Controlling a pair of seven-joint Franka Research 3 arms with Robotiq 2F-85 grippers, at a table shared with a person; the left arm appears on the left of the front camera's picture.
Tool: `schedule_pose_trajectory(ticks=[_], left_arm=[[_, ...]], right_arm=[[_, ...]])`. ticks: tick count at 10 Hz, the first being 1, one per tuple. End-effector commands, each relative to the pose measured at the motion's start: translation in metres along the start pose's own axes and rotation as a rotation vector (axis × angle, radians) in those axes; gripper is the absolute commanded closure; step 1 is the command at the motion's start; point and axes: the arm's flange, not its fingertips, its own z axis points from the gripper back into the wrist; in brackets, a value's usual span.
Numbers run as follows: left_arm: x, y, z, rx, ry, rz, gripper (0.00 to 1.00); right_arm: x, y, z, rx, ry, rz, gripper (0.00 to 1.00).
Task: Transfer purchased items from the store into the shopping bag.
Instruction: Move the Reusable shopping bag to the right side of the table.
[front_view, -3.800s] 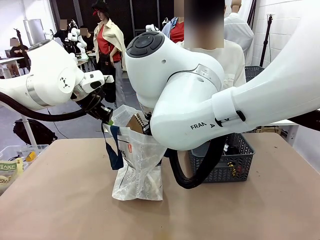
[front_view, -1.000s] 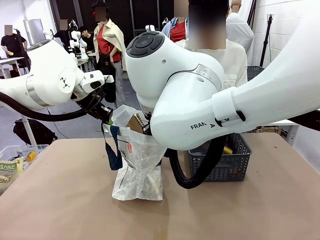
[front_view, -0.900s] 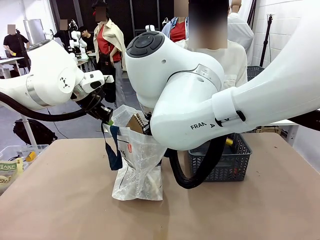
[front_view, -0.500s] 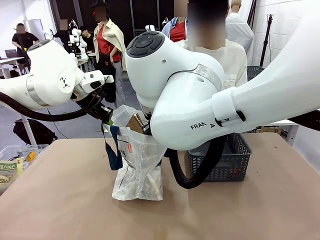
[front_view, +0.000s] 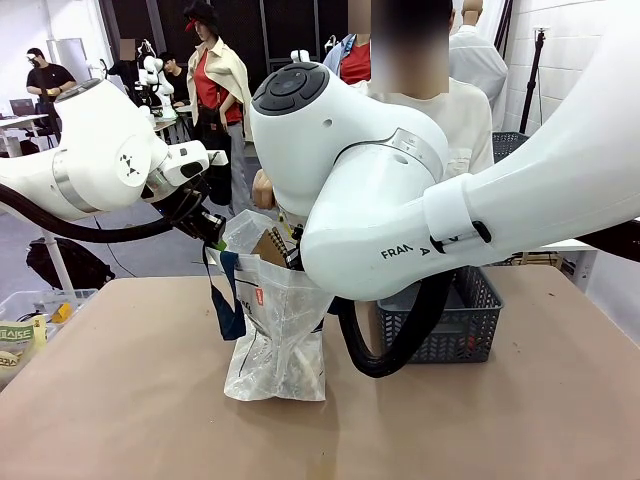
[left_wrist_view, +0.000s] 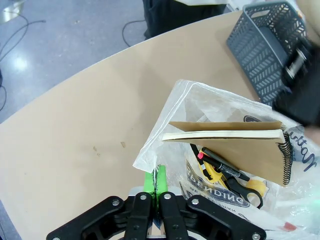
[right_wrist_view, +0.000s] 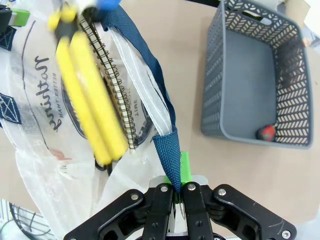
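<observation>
At picture centre, on the worktop (front_view: 120, 400): the shopping bag (front_view: 275, 320) stands upright with its mouth pulled wide. The grey mesh basket (front_view: 470, 330) stands just beside it to the picture's right.
Left jaws: fully closed, green pads (left_wrist_view: 148, 182) pinching the bag's thin plastic rim. In the front view this is at the bag's upper left.
Right jaws: fully closed, one green pad (right_wrist_view: 184, 167) showing beside the navy strap handle (right_wrist_view: 167, 150) that they clamp.
Step in hand: the loading itself, by my reading. The two arms act as a bag stand while the person does the transfer.
Person: a hand (front_view: 263, 190) sits just above the bag's mouth in the front view.
Incoming item: a yellow, motion-blurred shape (right_wrist_view: 90, 100) lies over the opening in the right wrist view. What it is, I cannot tell.
Already inside: a tan-brown spiral notebook (left_wrist_view: 225, 145), a marker (left_wrist_view: 220, 162) and yellow-handled scissors (left_wrist_view: 225, 177).
Left in the basket: one small red thing (right_wrist_view: 267, 132) in a lower corner.
Next move calls for: both grips steady and apart, so the mouth does not sag shut.
Bag's look: translucent white, crinkly, dark print on its sides, navy straps. It is limp stuff and likely to slump if either rim is let go.
</observation>
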Motion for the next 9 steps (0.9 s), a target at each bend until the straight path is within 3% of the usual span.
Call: schedule_pose_trajectory(ticks=[1,9], left_arm=[[0.0001,0.0011,0.0021,0.001,-0.003,0.003,1.0],[0.0001,0.0011,0.0021,0.001,-0.003,0.003,1.0]], right_arm=[[-0.001,-0.0007,-0.0013,-0.009,-0.006,0.002,1.0],[-0.001,-0.0007,-0.0013,-0.009,-0.006,0.002,1.0]])
